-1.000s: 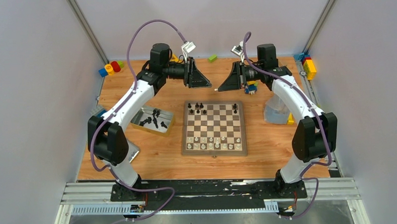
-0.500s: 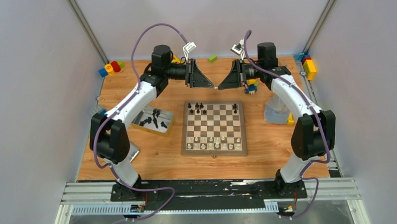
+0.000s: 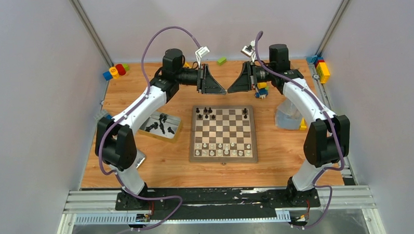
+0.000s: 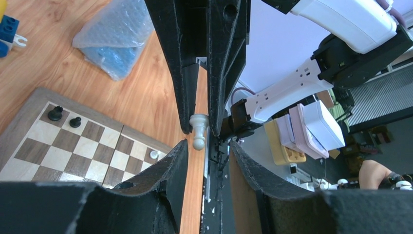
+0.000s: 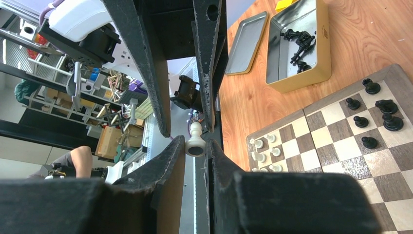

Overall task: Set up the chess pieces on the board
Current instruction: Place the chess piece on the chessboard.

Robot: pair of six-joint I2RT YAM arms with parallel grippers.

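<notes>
High over the table beyond the far edge of the board (image 3: 224,160), my two grippers meet tip to tip. My right gripper (image 3: 230,89) (image 5: 196,147) is shut on the base of a white pawn (image 5: 196,139) (image 4: 198,130), which lies sideways with its head pointing left. My left gripper (image 3: 223,89) (image 4: 207,146) is open, its fingertips (image 4: 181,146) reaching the pawn's head without gripping it. Black chess pieces (image 3: 207,113) stand in the far rows. White ones (image 3: 221,147) fill the two near rows.
A metal tin (image 3: 175,129) (image 5: 319,46) left of the board holds several black pieces (image 5: 299,41), with its flat lid (image 5: 246,44) beside it. A bubble-wrap bag (image 3: 288,117) (image 4: 114,41) lies right of the board. Toy blocks (image 3: 115,71) sit along the far edge and corners.
My left arm has swung right until its gripper reaches the right one, and its jaws have narrowed. The right arm has held still with the pawn.
</notes>
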